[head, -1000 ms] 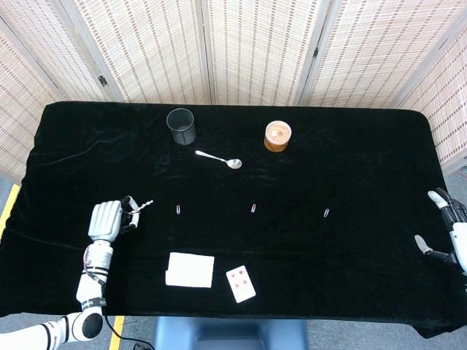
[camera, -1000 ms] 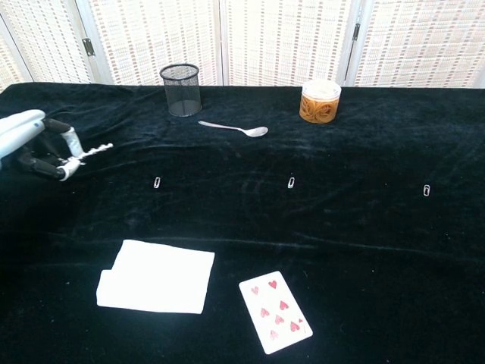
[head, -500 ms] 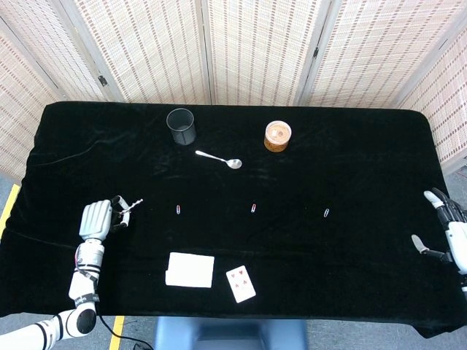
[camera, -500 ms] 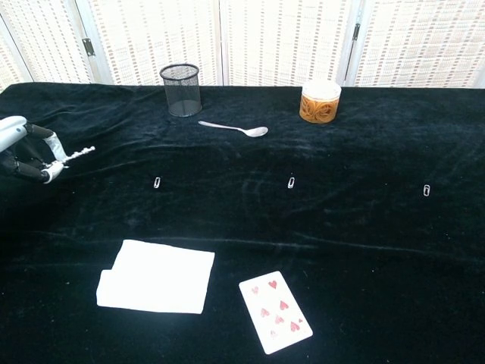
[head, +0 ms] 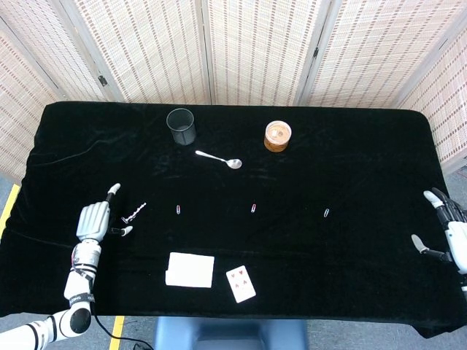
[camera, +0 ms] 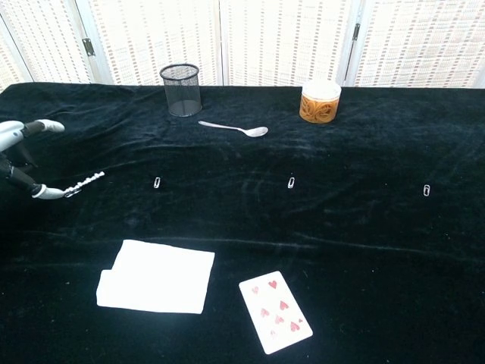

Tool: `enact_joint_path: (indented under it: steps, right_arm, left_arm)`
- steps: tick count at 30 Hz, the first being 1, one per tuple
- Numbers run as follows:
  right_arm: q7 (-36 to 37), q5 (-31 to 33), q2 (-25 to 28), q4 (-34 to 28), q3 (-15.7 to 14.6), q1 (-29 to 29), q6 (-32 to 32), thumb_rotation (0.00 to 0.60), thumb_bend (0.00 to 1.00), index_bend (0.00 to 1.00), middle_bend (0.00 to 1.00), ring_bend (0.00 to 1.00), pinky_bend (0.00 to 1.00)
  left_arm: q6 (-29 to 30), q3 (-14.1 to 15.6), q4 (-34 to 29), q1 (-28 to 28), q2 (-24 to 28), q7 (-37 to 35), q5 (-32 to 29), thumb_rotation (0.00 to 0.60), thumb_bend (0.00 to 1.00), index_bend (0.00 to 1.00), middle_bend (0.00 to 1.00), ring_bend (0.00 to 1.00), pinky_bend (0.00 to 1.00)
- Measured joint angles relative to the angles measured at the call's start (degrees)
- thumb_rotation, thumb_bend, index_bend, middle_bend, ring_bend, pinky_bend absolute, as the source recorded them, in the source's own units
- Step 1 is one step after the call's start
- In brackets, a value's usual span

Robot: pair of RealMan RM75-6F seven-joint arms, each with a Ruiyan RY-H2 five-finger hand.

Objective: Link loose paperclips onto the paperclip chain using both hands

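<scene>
A short paperclip chain (head: 133, 214) lies on the black cloth at the left, seen in the chest view as paperclip chain (camera: 85, 182). My left hand (head: 95, 220) hovers just left of it with fingers spread and holds nothing. One fingertip (camera: 45, 193) is close to the chain's near end; contact is unclear. Three loose paperclips lie in a row: the left paperclip (head: 179, 210), the middle paperclip (head: 253, 209) and the right paperclip (head: 327, 213). My right hand (head: 446, 232) sits at the far right edge, fingers apart and empty.
At the back stand a black mesh cup (head: 182, 126) and a round jar (head: 277, 135), with a spoon (head: 219, 159) between them. A white napkin (head: 190, 270) and a playing card (head: 241, 283) lie near the front edge.
My left hand moved back toward the left front, opened its fingers and let go of the chain, which now lies on the cloth. The right hand barely moved.
</scene>
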Motion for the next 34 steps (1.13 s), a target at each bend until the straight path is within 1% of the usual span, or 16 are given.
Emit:
enact_joint_path:
  steps: [4, 5, 7, 8, 9, 10, 12, 13, 14, 15, 17, 19, 24, 26, 29, 34]
  right_arm:
    - [-0.1, -0.05, 0.01, -0.06, -0.13, 0.05, 0.04, 0.6, 0.37, 0.01, 0.0, 0.0, 0.0]
    - [-0.1, -0.09, 0.02, -0.07, -0.16, 0.06, 0.05, 0.6, 0.37, 0.01, 0.0, 0.0, 0.0]
    - [-0.07, -0.17, 0.04, -0.05, -0.22, 0.06, 0.15, 0.6, 0.37, 0.01, 0.0, 0.0, 0.0]
    - [-0.04, -0.21, 0.05, -0.05, -0.25, 0.05, 0.21, 0.6, 0.37, 0.01, 0.0, 0.0, 0.0]
    - [-0.03, -0.25, 0.06, -0.04, -0.28, 0.04, 0.26, 0.6, 0.37, 0.01, 0.0, 0.0, 0.0]
    - [-0.07, -0.34, 0.07, -0.07, -0.32, 0.01, 0.44, 0.6, 0.37, 0.01, 0.0, 0.0, 0.0]
    - [-0.27, -0.43, 0.06, -0.15, -0.37, -0.09, 0.8, 0.6, 0.37, 0.01, 0.0, 0.0, 0.0]
    - [-0.52, -0.46, 0.04, -0.22, -0.38, -0.16, 1.01, 0.6, 0.37, 0.01, 0.0, 0.0, 0.0]
    - [-0.79, -0.47, 0.01, -0.29, -0.38, -0.22, 1.19, 0.6, 0.37, 0.01, 0.0, 0.0, 0.0]
    - [-1.11, -0.48, -0.03, -0.36, -0.38, -0.28, 1.37, 0.6, 0.37, 0.01, 0.0, 0.0, 0.0]
    - [-1.98, -0.45, -0.14, -0.55, -0.37, -0.38, 1.68, 0.6, 0.37, 0.01, 0.0, 0.0, 0.0]
    - [-3.0, -0.46, -0.3, -0.79, -0.39, -0.45, 1.91, 0.6, 0.37, 0.01, 0.0, 0.0, 0.0]
    - [-5.56, -0.86, -0.7, -1.55, -0.58, -0.55, 2.6, 0.6, 0.37, 0.01, 0.0, 0.0, 0.0]
    - [-6.67, -1.25, -0.84, -2.01, -0.74, -0.62, 3.07, 0.6, 0.37, 0.01, 0.0, 0.0, 0.0]
    - [-7.84, -1.85, -0.96, -2.71, -1.02, -0.8, 3.82, 0.6, 0.37, 0.01, 0.0, 0.0, 0.0]
    - [-9.39, -2.45, -1.1, -3.4, -1.17, -1.55, 5.99, 0.6, 0.37, 0.01, 0.0, 0.0, 0.0]
  left_arm:
    - [1.65, -0.17, -3.27, 0.86, 2.0, -0.46, 1.13, 0.6, 0.14, 0.0, 1.0, 0.99, 1.0]
    - [2.27, -0.14, -4.7, 1.26, 2.98, -0.68, 1.77, 0.6, 0.14, 0.0, 0.98, 0.97, 1.0]
    - [3.28, 0.15, -7.2, 2.06, 4.94, -1.06, 3.1, 0.6, 0.14, 0.0, 0.86, 0.85, 0.96]
    - [3.88, 0.47, -8.97, 2.67, 6.48, -1.33, 4.09, 0.6, 0.14, 0.0, 0.72, 0.71, 0.86]
    - [4.26, 0.81, -10.29, 3.17, 7.71, -1.58, 4.9, 0.6, 0.14, 0.0, 0.64, 0.62, 0.79]
    - [4.62, 1.35, -11.64, 3.8, 9.09, -1.93, 5.89, 0.6, 0.14, 0.0, 0.51, 0.49, 0.65]
    - [5.99, 3.31, -14.54, 5.75, 12.59, -3.09, 9.24, 0.6, 0.15, 0.01, 0.24, 0.21, 0.28]
    - [6.93, 4.32, -15.55, 6.77, 13.97, -3.63, 11.08, 0.6, 0.15, 0.02, 0.16, 0.12, 0.16]
    - [8.62, 5.75, -16.6, 8.31, 15.59, -4.36, 13.83, 0.6, 0.15, 0.03, 0.11, 0.06, 0.07]
    - [10.25, 6.82, -17.16, 9.56, 16.6, -4.88, 16.07, 0.6, 0.15, 0.04, 0.08, 0.03, 0.03]
    - [14.99, 9.22, -17.74, 12.69, 18.27, -5.98, 21.47, 0.6, 0.15, 0.05, 0.05, 0.0, 0.0]
    - [20.5, 11.74, -17.46, 16.37, 19.21, -6.59, 26.05, 0.6, 0.15, 0.05, 0.02, 0.0, 0.0]
    - [30.76, 16.6, -13.98, 25.63, 19.25, -7.31, 30.6, 0.6, 0.14, 0.04, 0.0, 0.0, 0.0]
    - [32.38, 17.43, -11.66, 27.46, 18.66, -7.5, 31.81, 0.6, 0.14, 0.03, 0.0, 0.0, 0.0]
    - [32.95, 17.94, -10.35, 28.29, 18.02, -7.41, 33.62, 0.6, 0.14, 0.03, 0.0, 0.0, 0.0]
    - [30.15, 17.73, -10.39, 28.0, 18.38, -8.03, 33.03, 0.6, 0.14, 0.02, 0.0, 0.0, 0.0]
